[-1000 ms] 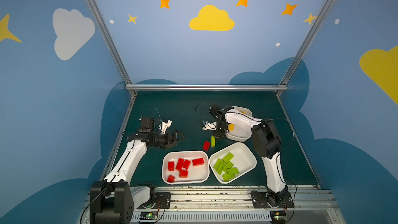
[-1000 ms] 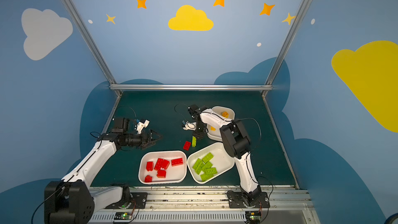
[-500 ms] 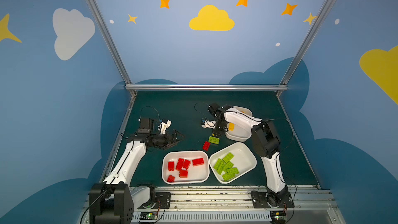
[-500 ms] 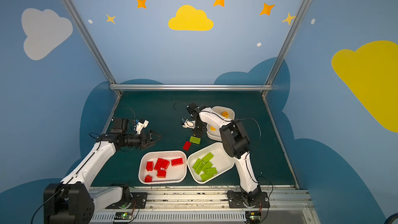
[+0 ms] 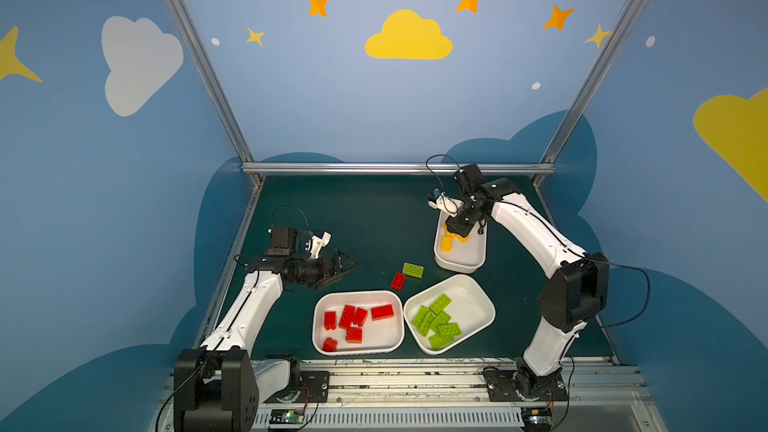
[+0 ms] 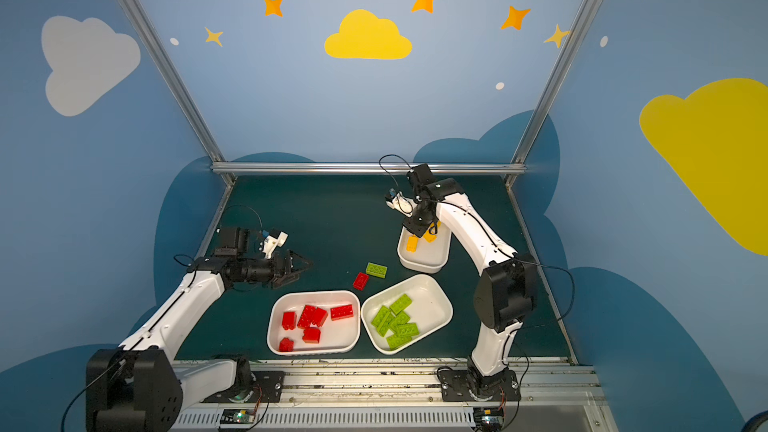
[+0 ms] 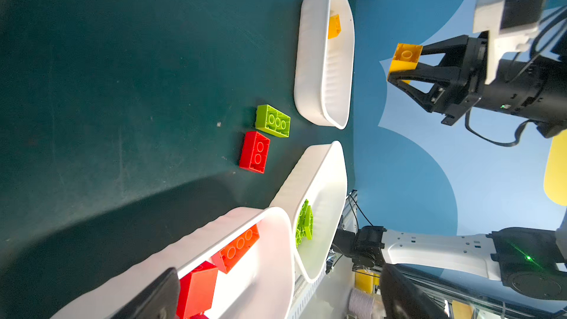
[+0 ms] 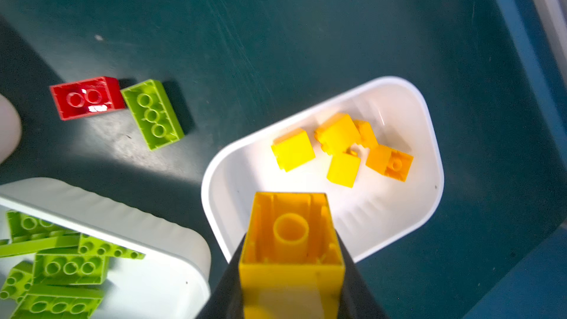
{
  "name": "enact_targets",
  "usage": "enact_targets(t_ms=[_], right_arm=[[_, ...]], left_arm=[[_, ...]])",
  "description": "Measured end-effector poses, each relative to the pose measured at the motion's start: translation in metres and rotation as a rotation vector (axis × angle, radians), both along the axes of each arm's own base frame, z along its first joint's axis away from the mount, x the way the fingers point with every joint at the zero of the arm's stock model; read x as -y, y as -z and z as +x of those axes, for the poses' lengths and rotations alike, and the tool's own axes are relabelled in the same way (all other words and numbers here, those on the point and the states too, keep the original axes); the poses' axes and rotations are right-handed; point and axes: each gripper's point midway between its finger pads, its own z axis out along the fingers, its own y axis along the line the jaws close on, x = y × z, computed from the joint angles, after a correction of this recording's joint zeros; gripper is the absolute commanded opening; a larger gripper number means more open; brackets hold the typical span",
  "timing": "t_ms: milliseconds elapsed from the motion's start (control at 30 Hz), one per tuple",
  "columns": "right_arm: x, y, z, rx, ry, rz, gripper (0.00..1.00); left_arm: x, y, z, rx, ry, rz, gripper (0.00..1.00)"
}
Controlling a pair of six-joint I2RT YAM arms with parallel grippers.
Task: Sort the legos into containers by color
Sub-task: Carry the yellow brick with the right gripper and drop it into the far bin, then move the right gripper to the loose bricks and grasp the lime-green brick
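Right gripper: our right gripper [image 7: 405, 64] is clamped on a yellow brick [image 8: 291, 234], one finger on each side wall.
Held brick, place: it hangs in the air above the yellow tray [image 5: 459, 265], clear of the rim.
Held brick, facing: its hollow underside, with a single tube, faces the right wrist camera, so we judge the studs point away from it, sideways. It is square, so it has no long axis.
Tray below: several yellow bricks [image 8: 337, 136] lie there in a loose cluster.
Step in hand: we are delivering a yellow piece, and only the release is left.
Next move: we part the jaws over the bare tray floor, then lift clear.
Left gripper: our left gripper [image 5: 349, 268] hovers with its jaws wide apart and empty, over the table [image 5: 353, 218] beside the red tray [image 5: 382, 336].
Unsorted: a green brick [image 5: 412, 270] and a red brick [image 5: 398, 280] lie on the table, corner to corner and underside up, between the three trays.
Green axis: its long side runs across both top views.
Red axis: its long side runs mostly near to far, slightly tilted.
Green tray: the green tray [image 5: 469, 301] holds only green bricks.
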Motion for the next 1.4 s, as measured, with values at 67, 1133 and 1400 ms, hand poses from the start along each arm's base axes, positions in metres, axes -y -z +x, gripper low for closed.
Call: enact_targets(t_ms=[67, 1133, 1400], right_arm=[[0.015, 0.018, 0.002, -0.037, 0.034, -0.022, 0.17], [0.055, 0.113, 0.029, -0.177, 0.112, -0.194, 0.58], [0.021, 0.03, 0.011, -0.049, 0.056, -0.037, 0.62]], left_arm=[[0.0, -0.001, 0.001, 0.0, 0.001, -0.001, 1.0], [-0.001, -0.002, -0.006, 0.018, -0.001, 0.004, 0.99], [-0.002, 0.003, -0.003, 0.002, -0.002, 0.003, 1.0]])
